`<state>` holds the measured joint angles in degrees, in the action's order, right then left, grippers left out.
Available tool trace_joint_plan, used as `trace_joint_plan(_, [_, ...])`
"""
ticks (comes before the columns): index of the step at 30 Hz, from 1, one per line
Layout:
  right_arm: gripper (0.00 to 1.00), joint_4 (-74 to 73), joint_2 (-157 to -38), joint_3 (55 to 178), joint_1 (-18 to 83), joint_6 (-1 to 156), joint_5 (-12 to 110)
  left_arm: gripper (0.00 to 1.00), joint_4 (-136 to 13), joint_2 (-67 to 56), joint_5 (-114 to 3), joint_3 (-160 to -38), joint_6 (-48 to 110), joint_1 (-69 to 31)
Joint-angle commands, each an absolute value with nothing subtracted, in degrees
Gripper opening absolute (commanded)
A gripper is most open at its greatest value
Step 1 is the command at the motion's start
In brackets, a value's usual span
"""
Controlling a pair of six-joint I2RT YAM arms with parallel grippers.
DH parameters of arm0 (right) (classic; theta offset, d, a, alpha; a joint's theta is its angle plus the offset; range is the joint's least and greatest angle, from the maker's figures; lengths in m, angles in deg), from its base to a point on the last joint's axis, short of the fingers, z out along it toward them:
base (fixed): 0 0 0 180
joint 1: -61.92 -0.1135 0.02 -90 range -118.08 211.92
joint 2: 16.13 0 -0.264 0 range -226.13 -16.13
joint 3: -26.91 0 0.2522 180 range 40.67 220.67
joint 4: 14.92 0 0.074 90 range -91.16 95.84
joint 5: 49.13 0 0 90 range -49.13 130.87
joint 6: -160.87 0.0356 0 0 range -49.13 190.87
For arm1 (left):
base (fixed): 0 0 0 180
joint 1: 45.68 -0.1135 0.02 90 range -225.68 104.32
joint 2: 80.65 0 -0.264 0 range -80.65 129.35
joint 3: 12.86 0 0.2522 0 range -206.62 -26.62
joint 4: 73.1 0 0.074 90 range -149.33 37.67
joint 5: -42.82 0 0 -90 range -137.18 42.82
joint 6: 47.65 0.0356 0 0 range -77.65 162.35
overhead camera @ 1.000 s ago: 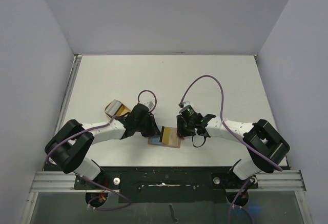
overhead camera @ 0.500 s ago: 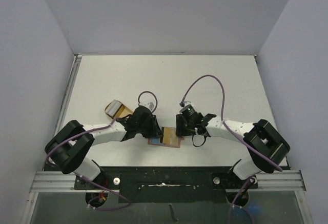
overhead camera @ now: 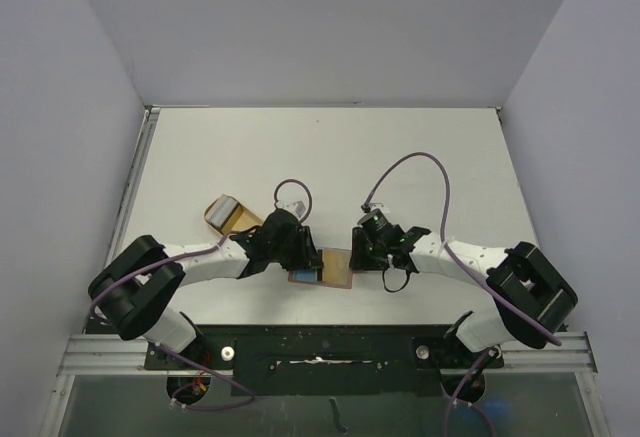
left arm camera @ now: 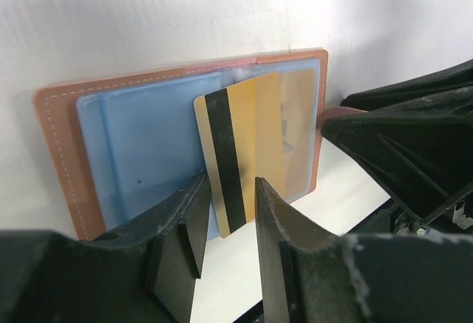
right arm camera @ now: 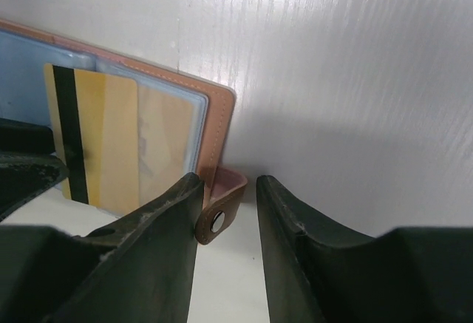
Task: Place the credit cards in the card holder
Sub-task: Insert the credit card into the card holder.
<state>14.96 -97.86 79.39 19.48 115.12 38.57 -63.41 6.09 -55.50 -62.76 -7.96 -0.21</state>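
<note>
Jaws parted — tan case (overhead camera: 227, 213) lies nearby.

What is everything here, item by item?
card holder: one, reddish-brown, open, centre front.
gold card: one, gold with dark stripe, partly in its sleeve.
tan case: one, tan, far-left of the holder.
table: one, white, beneath all.
cables: two, purple, arching above the table.
left arm, right arm: two, white and black, near edge.
left gripper: one, black, open astride the gold card.
right gripper: one, black, open by the holder's tab.
</note>
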Motion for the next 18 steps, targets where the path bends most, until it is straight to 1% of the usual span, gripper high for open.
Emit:
trace_joint_plan(1, [0.35, 12.6, -97.1, 78.7, 19.0, 116.9, 38.8, 0.3, -68.1, 6.7, -55.6, -63.1, -6.9, 0.6])
trace_joint_plan(8, [0.26, 9.1, -99.3, 78.0, 18.3, 116.1, 39.2, 0.3, -74.9, 8.6, -58.1, -62.8, -6.3, 1.4])
trace_joint_plan(13, [0.23, 7.7, -99.5, 77.7, 18.3, 115.2, 38.9, 0.3, -77.9, 10.1, -59.6, -63.4, -5.9, 1.8])
trace_joint_plan(18, [0.19, 8.3, -99.6, 78.3, 18.5, 113.2, 37.6, 0.3, -78.4, 9.4, -58.6, -63.5, -6.0, 2.5])
